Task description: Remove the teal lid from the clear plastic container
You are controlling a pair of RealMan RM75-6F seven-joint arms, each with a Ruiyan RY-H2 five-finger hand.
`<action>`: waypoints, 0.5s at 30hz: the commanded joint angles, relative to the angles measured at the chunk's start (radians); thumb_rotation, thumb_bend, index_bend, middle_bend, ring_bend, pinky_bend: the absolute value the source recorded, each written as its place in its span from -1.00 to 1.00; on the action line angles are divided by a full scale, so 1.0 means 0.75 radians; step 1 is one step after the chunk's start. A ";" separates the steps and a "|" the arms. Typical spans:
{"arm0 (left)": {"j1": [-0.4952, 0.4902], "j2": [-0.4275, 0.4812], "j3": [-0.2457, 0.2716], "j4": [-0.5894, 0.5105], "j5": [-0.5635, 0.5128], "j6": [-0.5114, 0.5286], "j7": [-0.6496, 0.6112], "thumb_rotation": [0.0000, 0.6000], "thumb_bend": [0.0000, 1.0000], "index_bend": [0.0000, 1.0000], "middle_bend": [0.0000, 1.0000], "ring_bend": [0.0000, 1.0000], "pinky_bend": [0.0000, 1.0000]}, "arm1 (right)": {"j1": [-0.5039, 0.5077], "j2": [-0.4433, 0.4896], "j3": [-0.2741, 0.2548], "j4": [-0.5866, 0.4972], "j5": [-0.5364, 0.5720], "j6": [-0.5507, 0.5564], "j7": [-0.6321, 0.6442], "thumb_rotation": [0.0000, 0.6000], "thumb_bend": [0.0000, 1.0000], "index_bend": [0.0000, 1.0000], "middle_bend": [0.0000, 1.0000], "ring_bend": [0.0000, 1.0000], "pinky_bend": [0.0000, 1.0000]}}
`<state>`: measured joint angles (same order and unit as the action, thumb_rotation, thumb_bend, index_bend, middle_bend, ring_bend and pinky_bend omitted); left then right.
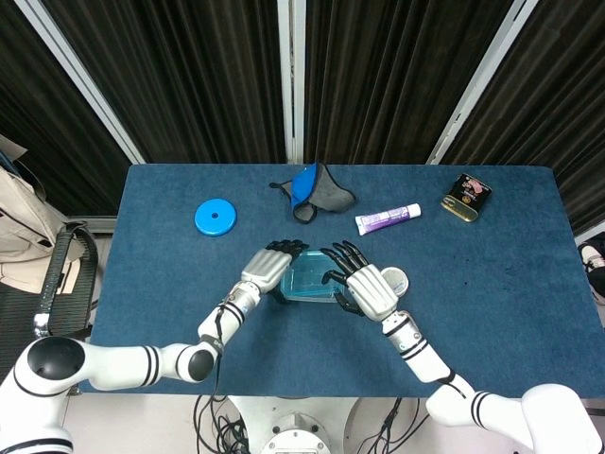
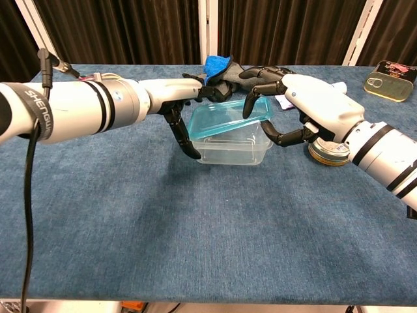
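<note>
The clear plastic container (image 2: 229,149) stands mid-table on the blue cloth. Its teal lid (image 2: 221,118) sits tilted, the right edge raised off the rim and the left edge still low. My right hand (image 2: 311,104) grips the lid's right edge, fingers curled over the top and thumb underneath. My left hand (image 2: 181,109) holds the container's left side, thumb down the near corner and fingers behind. From the head view the lid (image 1: 304,282) shows between the left hand (image 1: 267,268) and the right hand (image 1: 365,287).
A small round tin (image 2: 329,151) lies just right of the container, under my right wrist. Further back are a blue and grey cloth (image 1: 312,189), a purple tube (image 1: 388,218), a dark tin can (image 1: 466,197) and a blue disc (image 1: 216,217).
</note>
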<state>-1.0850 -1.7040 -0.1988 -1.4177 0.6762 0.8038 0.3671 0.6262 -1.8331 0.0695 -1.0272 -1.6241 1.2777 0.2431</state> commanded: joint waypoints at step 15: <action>0.076 0.065 0.002 -0.053 0.058 0.066 -0.046 1.00 -1.00 -1.00 -1.00 -1.00 -0.94 | -0.014 -0.029 0.021 0.057 -0.012 0.090 -0.004 1.00 0.19 0.40 -0.63 -1.00 -1.00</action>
<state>-1.0313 -1.6586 -0.1987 -1.4563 0.7165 0.8500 0.3345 0.6169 -1.8522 0.0823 -0.9887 -1.6325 1.3403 0.2408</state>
